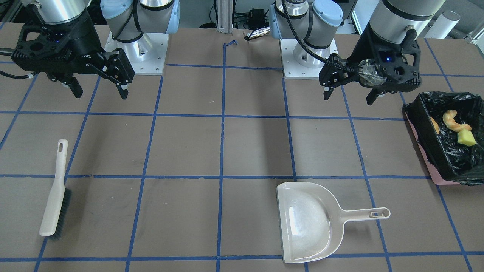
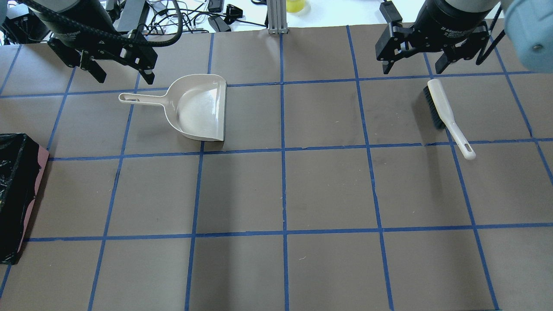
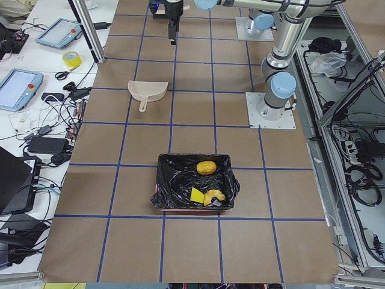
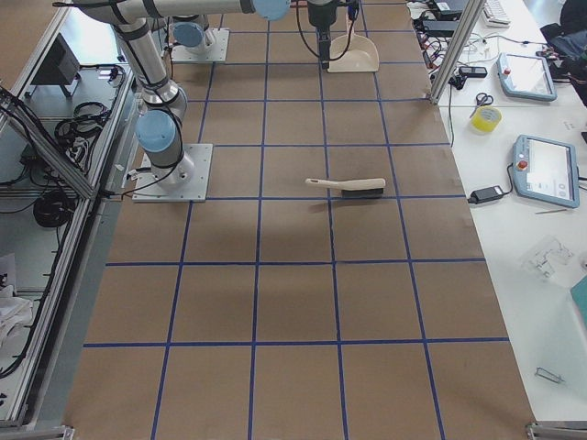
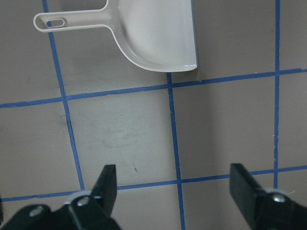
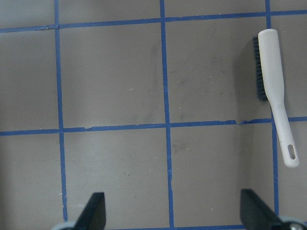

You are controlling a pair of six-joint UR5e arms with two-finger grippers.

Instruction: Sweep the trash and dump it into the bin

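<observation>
The bin (image 1: 418, 117), lined with a black bag and with a pink base edge, stands at the table's end on my left side; it also shows in the overhead view (image 2: 17, 172) and the exterior left view (image 3: 163, 180). Inside it lie the golden-brown lump (image 3: 206, 167), the tan croissant piece (image 1: 453, 121) and the yellow wedge (image 1: 466, 138). My left gripper (image 1: 348, 99) (image 2: 125, 80) (image 5: 175, 184) is open and empty, raised near the dustpan's handle. My right gripper (image 1: 101, 95) (image 2: 412, 70) (image 6: 172, 208) is open and empty, raised near the brush's handle end.
The beige dustpan (image 2: 198, 108) (image 1: 306, 223) (image 5: 158, 33) lies flat and empty on the table. The beige brush (image 2: 447, 114) (image 1: 56, 189) (image 6: 276, 91) lies on the table, dark bristles sideways. The arm bases (image 1: 136, 53) (image 1: 308, 56) stand at the robot's edge.
</observation>
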